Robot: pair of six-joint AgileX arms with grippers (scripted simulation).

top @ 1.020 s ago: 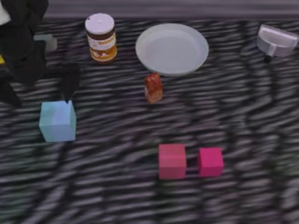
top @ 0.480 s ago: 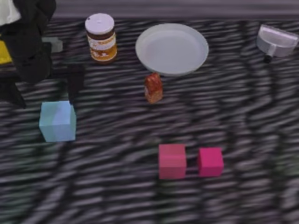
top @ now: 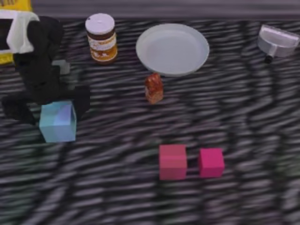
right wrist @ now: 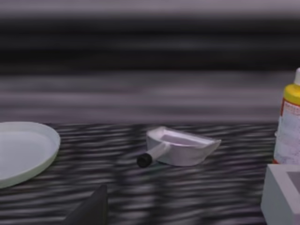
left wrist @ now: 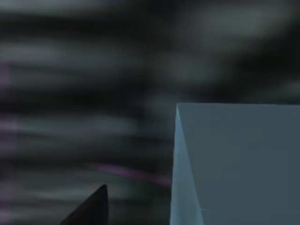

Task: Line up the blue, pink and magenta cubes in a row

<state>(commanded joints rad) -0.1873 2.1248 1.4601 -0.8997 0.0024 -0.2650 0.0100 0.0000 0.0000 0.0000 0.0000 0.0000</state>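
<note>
Left end effector (top: 50, 107) hangs released over the blue cube (top: 57, 122) near the desk's (top: 140, 197) left edge. Pink cube (top: 173, 161) and magenta cube (top: 211, 162) sit just beside each other.

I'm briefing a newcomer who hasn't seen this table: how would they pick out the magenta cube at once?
Start at the white plate at the table's far edge and come toward the near edge, past the small orange-brown figure. Two cubes sit side by side there; the magenta cube is the right-hand one, smaller and more vivid than the pink cube beside it.
</note>
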